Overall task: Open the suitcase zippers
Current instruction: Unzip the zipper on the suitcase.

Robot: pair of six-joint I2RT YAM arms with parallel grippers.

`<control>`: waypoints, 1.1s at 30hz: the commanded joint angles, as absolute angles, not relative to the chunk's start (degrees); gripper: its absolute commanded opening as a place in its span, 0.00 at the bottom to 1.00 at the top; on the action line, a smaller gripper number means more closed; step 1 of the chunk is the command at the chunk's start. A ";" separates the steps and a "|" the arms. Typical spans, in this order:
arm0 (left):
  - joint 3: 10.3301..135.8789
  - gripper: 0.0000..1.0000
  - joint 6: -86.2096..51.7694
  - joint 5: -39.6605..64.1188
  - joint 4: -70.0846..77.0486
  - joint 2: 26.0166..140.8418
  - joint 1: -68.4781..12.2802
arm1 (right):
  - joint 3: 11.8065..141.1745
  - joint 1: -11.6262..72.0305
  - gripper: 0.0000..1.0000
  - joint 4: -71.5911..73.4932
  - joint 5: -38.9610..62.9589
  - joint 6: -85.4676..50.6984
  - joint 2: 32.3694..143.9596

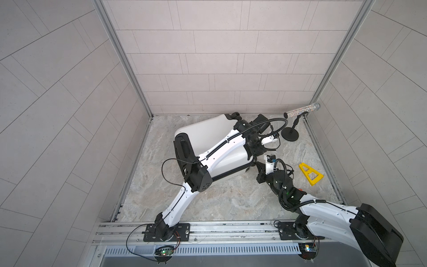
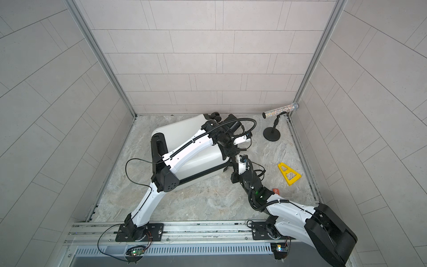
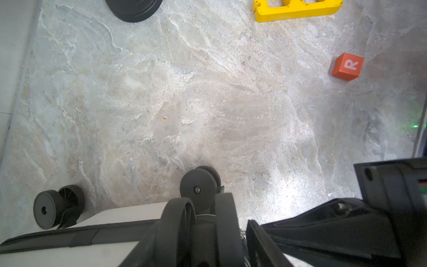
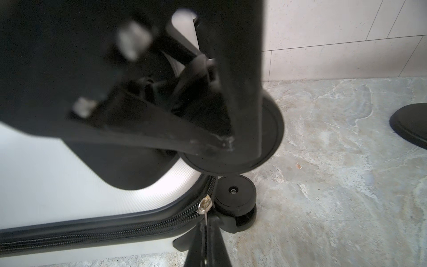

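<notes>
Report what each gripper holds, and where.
Right gripper pinches the zipper pull by its dangling tab. Left gripper: at a suitcase wheel, hold unclear.

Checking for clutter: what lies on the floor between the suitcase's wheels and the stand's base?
In the left wrist view: bare marble floor, one tiny speck, between suitcase wheels and stand base.

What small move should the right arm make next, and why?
Probably a short, steady drag along the zippers, away from the wheel. The right gripper is shut on the zipper pull at the suitcase corner, and the teeth on that long run look closed.
</notes>
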State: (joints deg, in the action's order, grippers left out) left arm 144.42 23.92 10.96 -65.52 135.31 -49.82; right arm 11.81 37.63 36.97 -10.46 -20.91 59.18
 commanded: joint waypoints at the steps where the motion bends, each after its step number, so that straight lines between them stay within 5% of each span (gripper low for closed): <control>1: 142.11 0.47 25.37 4.52 -72.86 138.06 -47.46 | 10.92 37.35 0.00 37.49 -15.13 -21.30 56.60; 11: 138.25 0.21 26.41 9.81 -72.85 132.04 -47.30 | 10.99 37.35 0.00 36.48 -15.58 -20.75 57.33; 33: 128.12 0.16 21.12 24.95 -68.12 115.85 -46.30 | 11.59 37.27 0.00 41.42 -14.50 -22.86 60.52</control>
State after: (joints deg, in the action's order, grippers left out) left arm 128.88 22.94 20.69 -63.02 122.69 -48.58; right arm 11.73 38.39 41.06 -7.77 -21.39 59.86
